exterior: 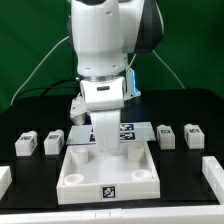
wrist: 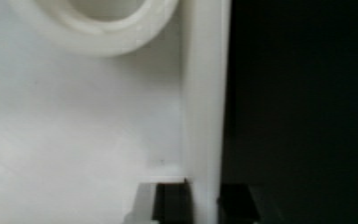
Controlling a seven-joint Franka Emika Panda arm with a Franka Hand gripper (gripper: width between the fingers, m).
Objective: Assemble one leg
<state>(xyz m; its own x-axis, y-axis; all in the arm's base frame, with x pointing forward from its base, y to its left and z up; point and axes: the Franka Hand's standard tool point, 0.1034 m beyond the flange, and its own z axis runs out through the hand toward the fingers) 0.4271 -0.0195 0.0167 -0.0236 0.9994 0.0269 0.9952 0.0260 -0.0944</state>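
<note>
Several legs, small white blocks with tags, lie on the black table in the exterior view: two on its left (exterior: pixel 27 143) (exterior: pixel 54 140) and two on its right (exterior: pixel 167 135) (exterior: pixel 192 134). None is held. The large white tray-like piece (exterior: pixel 128 184) sits at the front centre. My gripper (exterior: pixel 105 145) reaches straight down onto its far wall. In the wrist view the two dark fingertips (wrist: pixel 172 205) stand on either side of that thin upright wall (wrist: pixel 202 100), touching it, with my gripper (wrist: pixel 204 205) centred on it. A round corner hole (wrist: pixel 105 20) shows inside the tray.
The marker board (exterior: pixel 128 131) lies behind the tray, partly hidden by the arm. Other white parts lie at the front edges, one on the exterior view's left (exterior: pixel 5 180) and one on its right (exterior: pixel 212 176). Black table (wrist: pixel 309 110) lies outside the wall.
</note>
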